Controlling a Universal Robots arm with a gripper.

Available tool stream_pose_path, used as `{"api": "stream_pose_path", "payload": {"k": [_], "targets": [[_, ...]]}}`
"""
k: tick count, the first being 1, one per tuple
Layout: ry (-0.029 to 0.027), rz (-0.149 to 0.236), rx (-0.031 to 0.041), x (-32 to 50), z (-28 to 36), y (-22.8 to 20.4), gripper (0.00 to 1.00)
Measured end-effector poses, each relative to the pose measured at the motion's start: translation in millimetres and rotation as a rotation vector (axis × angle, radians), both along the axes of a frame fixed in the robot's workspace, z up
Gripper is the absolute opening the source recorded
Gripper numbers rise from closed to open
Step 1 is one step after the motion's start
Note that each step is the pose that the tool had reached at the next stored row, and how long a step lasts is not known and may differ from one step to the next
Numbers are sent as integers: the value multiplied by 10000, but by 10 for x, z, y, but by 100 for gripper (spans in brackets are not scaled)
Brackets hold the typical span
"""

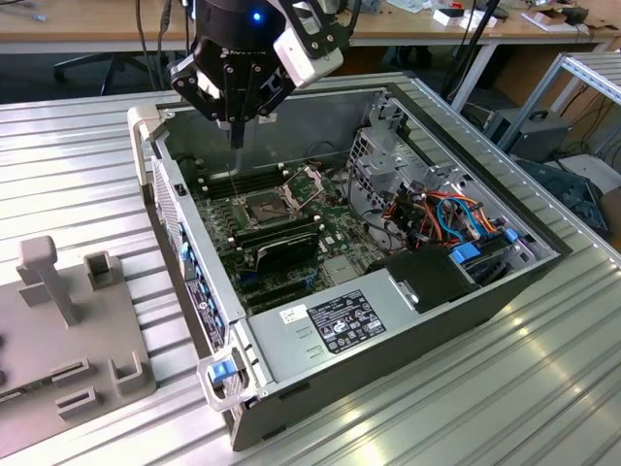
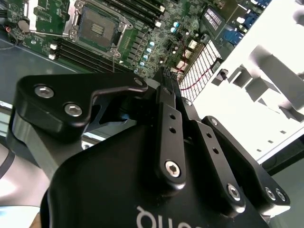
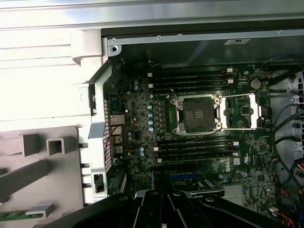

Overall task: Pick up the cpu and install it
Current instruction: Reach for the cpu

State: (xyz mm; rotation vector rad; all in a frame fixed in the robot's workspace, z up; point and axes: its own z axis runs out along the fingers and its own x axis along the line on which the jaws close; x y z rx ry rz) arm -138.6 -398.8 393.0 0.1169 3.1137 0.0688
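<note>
**A:** Where did your tool stand, and what did it carry?

**B:** From the exterior view's left: the grey fixture lay on the table just beside the case; your gripper hung over the case's far-left corner, above the board; its fingers were clenched together with no gap I could make out; whether anything thin was pinched between them, I couldn't tell.

**A:** And the cpu?

**B:** I couldn't place it; the socket lay bare and dark, so the cpu wasn't seated; the retention frame stood swung open on the socket's right side in the exterior view.

**A:** How did the step want handling?

**B:** By my judgement, you needed the chip flat and square to the socket, corners matched, lowered straight with no sliding; those contacts probably bend easily, so no pressing.

**A:** And the room to move?

**B:** The case's left wall stood close beside your gripper; that was the tight edge. The memory slots flanked the socket far and near, lying low. The open frame was the likeliest snag. Farther right, the drive cage and the coloured cables sat well apart. Overhead you had open room.
</note>
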Motion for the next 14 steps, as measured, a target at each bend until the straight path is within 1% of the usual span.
{"api": "stream_pose_path", "payload": {"k": [14], "targets": [[0, 1, 0, -25, 0, 0, 11]]}}
